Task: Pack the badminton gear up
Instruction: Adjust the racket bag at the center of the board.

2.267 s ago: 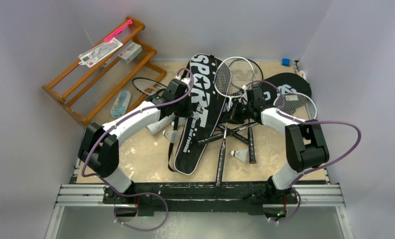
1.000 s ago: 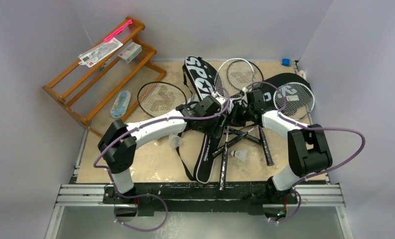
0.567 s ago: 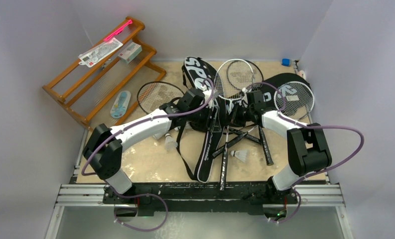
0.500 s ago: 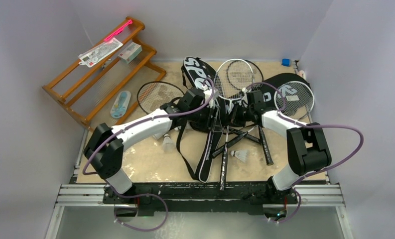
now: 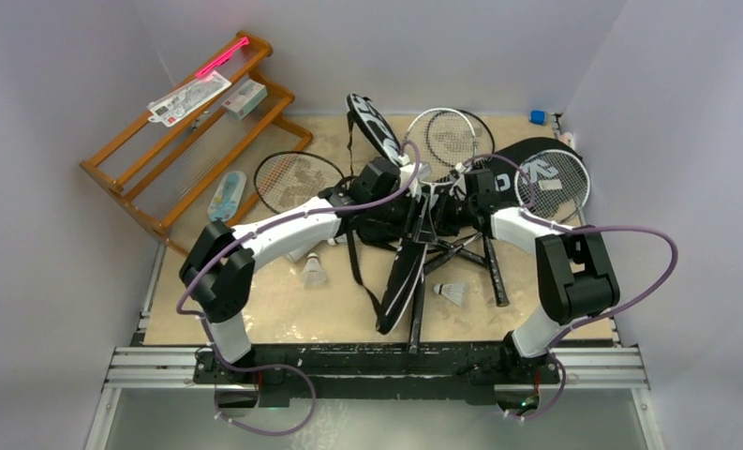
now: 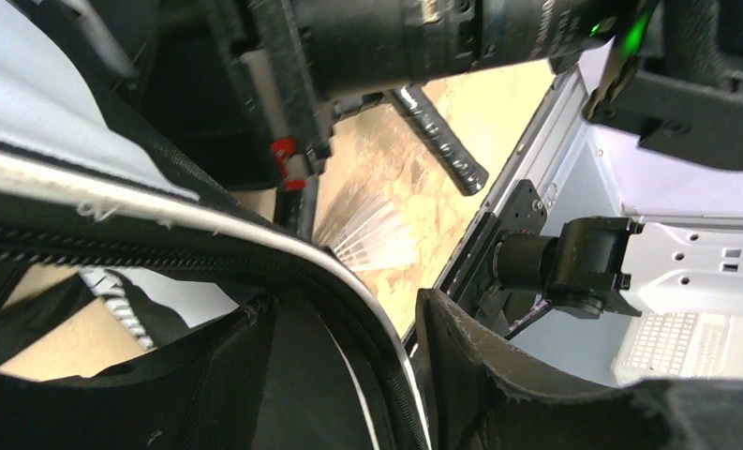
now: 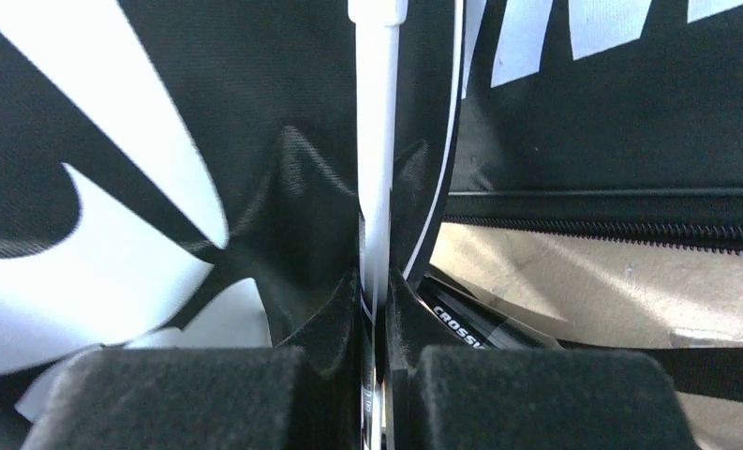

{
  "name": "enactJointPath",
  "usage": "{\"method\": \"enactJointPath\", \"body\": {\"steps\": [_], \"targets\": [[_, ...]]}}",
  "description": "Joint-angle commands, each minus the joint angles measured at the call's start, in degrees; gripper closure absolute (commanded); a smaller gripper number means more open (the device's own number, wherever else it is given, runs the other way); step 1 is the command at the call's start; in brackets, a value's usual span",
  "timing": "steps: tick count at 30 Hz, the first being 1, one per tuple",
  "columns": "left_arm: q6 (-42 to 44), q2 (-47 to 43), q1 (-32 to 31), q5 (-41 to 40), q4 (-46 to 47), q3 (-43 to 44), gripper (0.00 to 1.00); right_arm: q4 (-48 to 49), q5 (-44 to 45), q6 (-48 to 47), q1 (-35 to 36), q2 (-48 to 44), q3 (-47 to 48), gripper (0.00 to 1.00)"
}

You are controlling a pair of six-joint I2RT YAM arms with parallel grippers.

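In the top view a long black racket bag (image 5: 398, 277) with white lettering stands tilted on its edge in the middle. My left gripper (image 5: 407, 217) is shut on it; the left wrist view has its white-piped zipper edge (image 6: 344, 281) between the fingers of that gripper (image 6: 344, 309). My right gripper (image 5: 445, 214) is shut on the thin white-silver shaft (image 7: 378, 141) of a racket (image 5: 452, 138), as the right wrist view of it (image 7: 375, 319) confirms. A second racket (image 5: 555, 183) lies on the other black bag (image 5: 534, 155), a third (image 5: 292, 178) at the left. Two shuttlecocks (image 5: 313, 272) (image 5: 454, 292) rest on the floor.
An orange wooden rack (image 5: 124, 183) stands at the back left with a white carton (image 5: 245, 97) and a card (image 5: 189, 98) on it. A blue-white item (image 5: 227, 195) lies beside it. Black racket handles (image 5: 492, 274) cross under my right arm. Walls close in on both sides.
My left gripper has shifted and turned the bag further onto its edge, so it looks narrower and its near end has swung right. The right gripper has stayed shut on the shaft.
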Motion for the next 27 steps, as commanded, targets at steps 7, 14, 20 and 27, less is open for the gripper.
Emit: {"method": "enactJointPath", "body": {"steps": [7,14,20,27], "targets": [[2.4,5.1,-4.8,3.1,-2.1,11.5,0.47,4.2,-0.8,1.1,2.2,3.2,0.4,1.00],[6.8,1.9,-4.8,-6.3,-11.7,13.2,0.47,0.3,1.8,-1.9,2.2,1.2,1.2,1.00],[6.9,-3.4,-4.3,-14.1,-17.4,12.5,0.46,-1.1,3.5,-3.5,2.2,-0.1,0.5,1.00],[4.1,-11.0,-1.8,-19.0,-16.7,6.1,0.45,-2.9,5.0,-3.5,2.3,-1.5,0.9,1.00]]}}
